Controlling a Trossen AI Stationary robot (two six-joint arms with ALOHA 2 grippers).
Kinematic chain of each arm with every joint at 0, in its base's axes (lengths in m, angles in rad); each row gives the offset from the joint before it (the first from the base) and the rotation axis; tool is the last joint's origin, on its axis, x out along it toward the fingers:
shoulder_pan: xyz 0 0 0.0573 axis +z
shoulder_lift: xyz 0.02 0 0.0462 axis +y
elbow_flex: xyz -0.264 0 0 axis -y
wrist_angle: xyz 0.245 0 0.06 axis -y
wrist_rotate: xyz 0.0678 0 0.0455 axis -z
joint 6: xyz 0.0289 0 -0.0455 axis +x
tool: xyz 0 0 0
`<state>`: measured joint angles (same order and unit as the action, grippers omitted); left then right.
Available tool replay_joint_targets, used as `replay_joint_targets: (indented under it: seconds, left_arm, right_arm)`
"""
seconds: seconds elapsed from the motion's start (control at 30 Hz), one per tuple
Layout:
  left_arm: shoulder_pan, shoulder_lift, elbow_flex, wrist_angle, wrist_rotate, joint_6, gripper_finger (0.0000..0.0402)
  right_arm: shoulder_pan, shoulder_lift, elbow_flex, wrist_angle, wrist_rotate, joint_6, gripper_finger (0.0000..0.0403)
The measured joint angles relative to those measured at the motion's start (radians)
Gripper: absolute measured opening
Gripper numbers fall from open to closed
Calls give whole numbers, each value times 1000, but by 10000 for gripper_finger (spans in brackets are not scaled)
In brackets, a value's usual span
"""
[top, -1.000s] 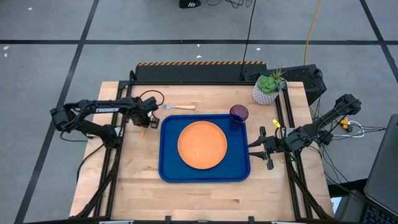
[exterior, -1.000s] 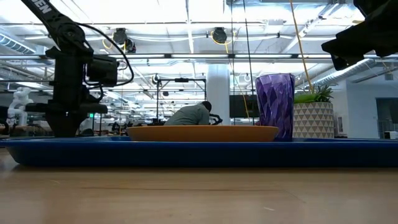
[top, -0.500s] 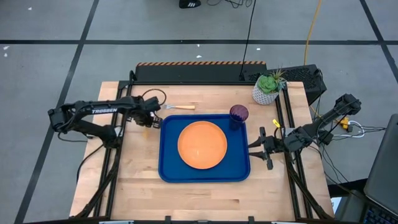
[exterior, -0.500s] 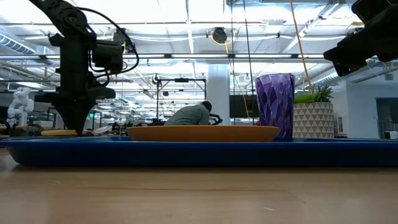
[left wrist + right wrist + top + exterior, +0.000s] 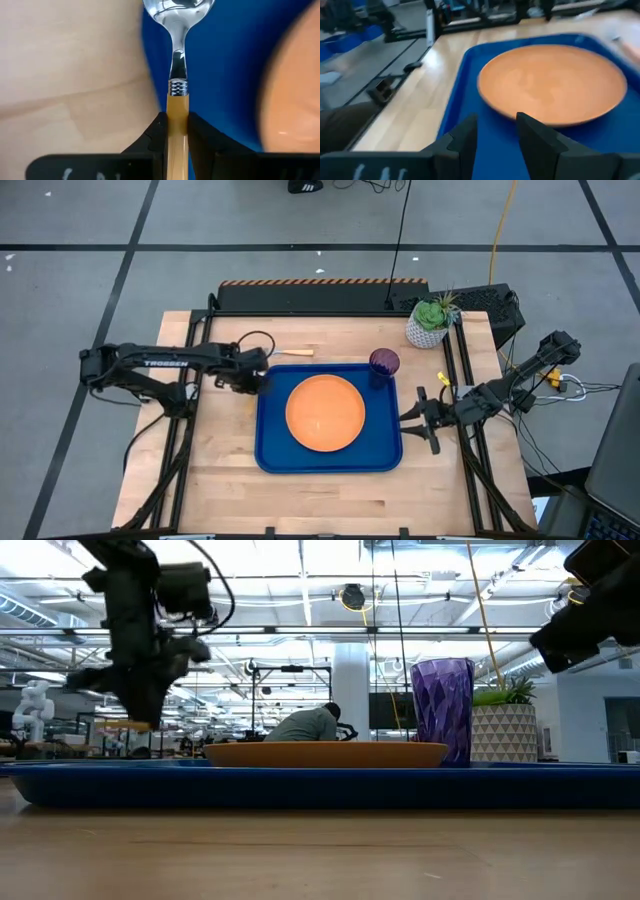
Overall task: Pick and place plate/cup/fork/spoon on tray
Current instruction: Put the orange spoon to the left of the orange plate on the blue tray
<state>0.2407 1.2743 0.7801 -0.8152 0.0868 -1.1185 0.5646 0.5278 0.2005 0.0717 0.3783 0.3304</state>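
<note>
the left gripper (image 5: 176, 131) is clenched on the spoon's (image 5: 177, 30) tan handle, bowl over the blue tray's (image 5: 272, 442) 9 o'clock rim. the orange plate (image 5: 325, 412) fills the tray's centre, purple cup (image 5: 384, 362) at 1 o'clock. the right gripper (image 5: 496, 131), fingers parted, waits at 3 o'clock.

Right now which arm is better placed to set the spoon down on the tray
Left. Its gripper already grips the spoon by its tan handle, over the tray's left edge. The right gripper waits empty off the tray's right side, jaws open.
</note>
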Motion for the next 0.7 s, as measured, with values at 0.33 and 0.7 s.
replay_joint_targets:
  seconds: [0.33, 0.7]
  left_arm:
    - [-170, 8, 53, 5, -75, -248, 47]
    - [-279, 85, 54, 86, -156, -459, 47]
  right_arm:
    - [0, 0, 0, -19, -203, 52, 130]
    - [0, 0, 0, -79, -304, -4, 130]
